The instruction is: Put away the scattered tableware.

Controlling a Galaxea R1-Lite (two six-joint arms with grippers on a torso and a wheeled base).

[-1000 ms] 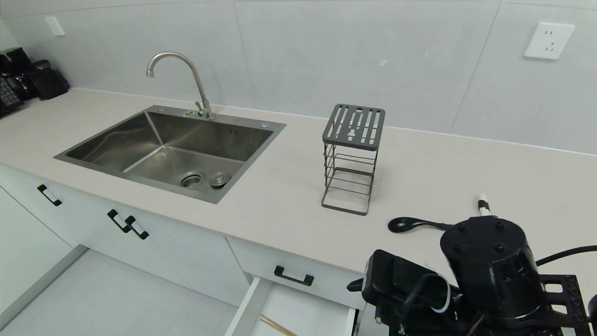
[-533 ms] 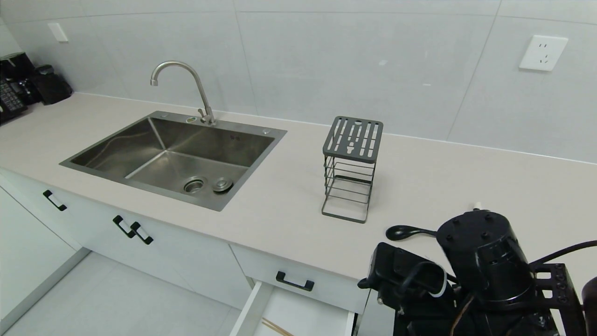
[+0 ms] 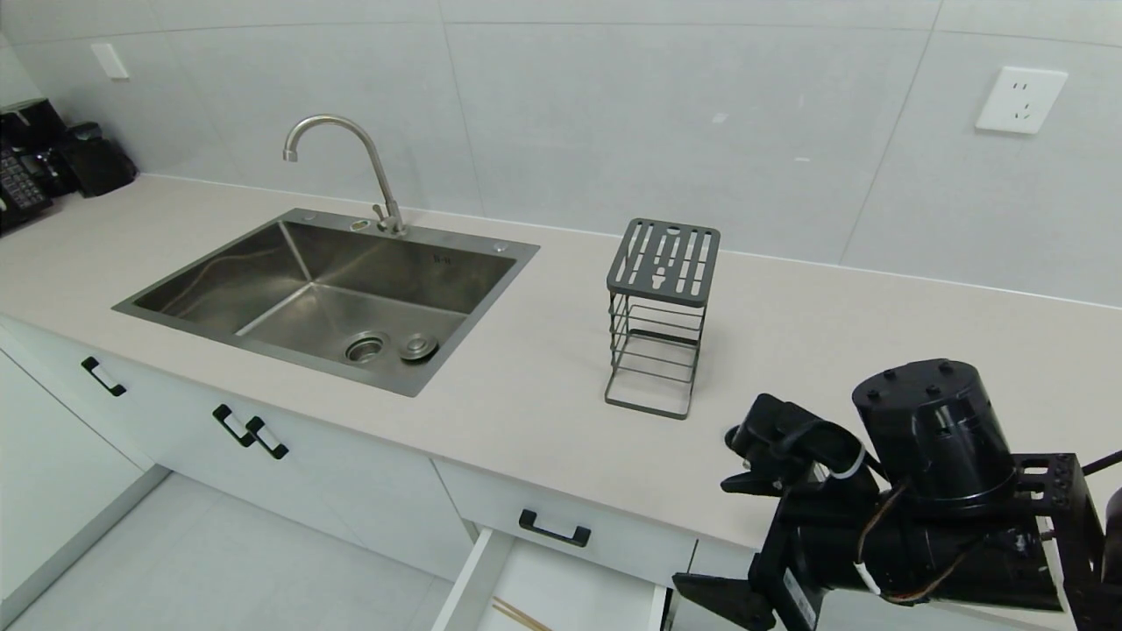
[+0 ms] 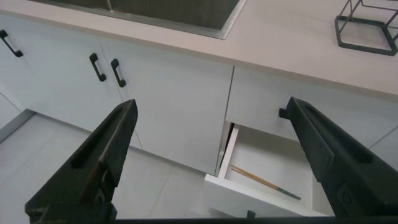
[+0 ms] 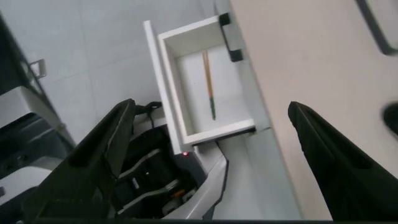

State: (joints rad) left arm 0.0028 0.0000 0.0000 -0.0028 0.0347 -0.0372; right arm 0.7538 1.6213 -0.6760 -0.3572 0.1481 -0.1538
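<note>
The head camera tips slightly over the first half of the last second, so the apparent slide of the rack (image 3: 659, 315) and the countertop (image 3: 543, 386) is the view moving, not the things. After that the view holds steady and the real change is the right arm (image 3: 929, 438): it dips slightly and shifts across, so its bulk now sits over the front of the countertop just to the right of the rack. That is the spot where the black spoon lay a moment ago, and the arm now hides it in the head view; a dark shape (image 5: 390, 118) at the edge of the right wrist view may be its bowl, but that is too blurred to say. The right gripper (image 5: 210, 111) has its jaws spread wide with nothing between them, and the left gripper (image 4: 210, 107) is likewise wide open and empty, hanging out in front of the cabinets. Below the counter the drawer (image 3: 460, 583) stands pulled out with chopsticks (image 5: 209, 84) already lying in it — so one piece looks stowed, and the arm's shift reads as the start of a reach for the spoon, which is probably not yet grasped.
</note>
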